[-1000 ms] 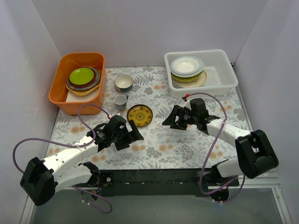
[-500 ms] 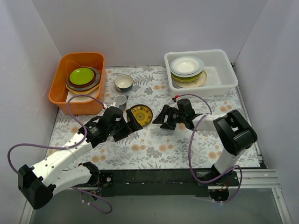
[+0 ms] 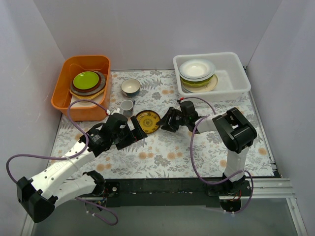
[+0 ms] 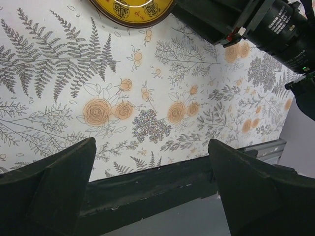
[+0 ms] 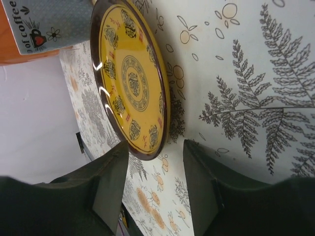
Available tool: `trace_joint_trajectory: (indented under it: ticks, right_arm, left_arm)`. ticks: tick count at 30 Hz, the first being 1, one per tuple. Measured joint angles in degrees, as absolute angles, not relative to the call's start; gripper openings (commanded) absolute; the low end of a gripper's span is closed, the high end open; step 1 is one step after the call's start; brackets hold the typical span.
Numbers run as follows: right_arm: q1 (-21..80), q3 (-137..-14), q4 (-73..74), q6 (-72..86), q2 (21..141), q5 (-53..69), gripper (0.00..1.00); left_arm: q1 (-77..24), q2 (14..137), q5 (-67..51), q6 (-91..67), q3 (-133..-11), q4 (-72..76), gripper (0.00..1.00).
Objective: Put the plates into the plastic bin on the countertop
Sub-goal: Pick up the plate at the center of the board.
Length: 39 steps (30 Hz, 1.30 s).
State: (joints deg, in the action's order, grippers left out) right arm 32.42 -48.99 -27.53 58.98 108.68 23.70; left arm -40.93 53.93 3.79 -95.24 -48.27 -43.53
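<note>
Pickup of the small round brown-and-yellow patterned plate (image 3: 147, 121) looks to be the step in hand. It lies flat on the pale cloth-covered surface (image 3: 167, 152) printed with grey leaves and orange flowers, well apart from the white translucent rectangular plastic bin (image 3: 243, 82) at the far right, where a stack of plates (image 3: 197, 73) sits toward the left end. The right hand (image 3: 168, 119) is just beside the plate's right edge, its fingers (image 5: 106, 189) partly closed and empty. The wrist view puts the brown rim right at the mouth of the gap, not yet between the fingers. The left hand (image 3: 136, 132) hovers near the plate's near-left edge, wide open and also holding nothing. To do this well, the right hand should probably come in low, so that one finger slides under the raised rim and the other closes over the top. A flat plate on soft cloth gives little to bite, and too level a push may only shove it toward the small grey cup (image 3: 127, 105) near its far-left side, or bunch the cloth. The left hand could brace the opposite edge as a stop. A firm close before lifting seems wise, since the glaze looks slick, and the plate should rise clear of the bin's wall before it is lowered in.
</note>
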Motion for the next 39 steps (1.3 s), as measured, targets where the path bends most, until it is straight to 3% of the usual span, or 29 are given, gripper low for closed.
trace_joint_trajectory:
  ticks: [15, 21, 39]
  right_arm:
    - [33.78, -51.77, -29.87, 62.13, 113.65, 21.56, 0.20]
    - [33.82, -52.45, -31.11, 62.92, 114.87, 21.78, 0.14]
    - [33.89, -52.45, -31.44, 62.17, 114.80, 21.76, 0.08]
  left_arm:
    - [-40.62, 53.91, 3.88, -94.24, -48.53, -43.48, 0.98]
    - [-40.62, 53.91, 3.88, -93.93, -48.56, -43.51, 0.98]
    - [-40.62, 53.65, 3.86, -94.11, -48.58, -43.48, 0.98]
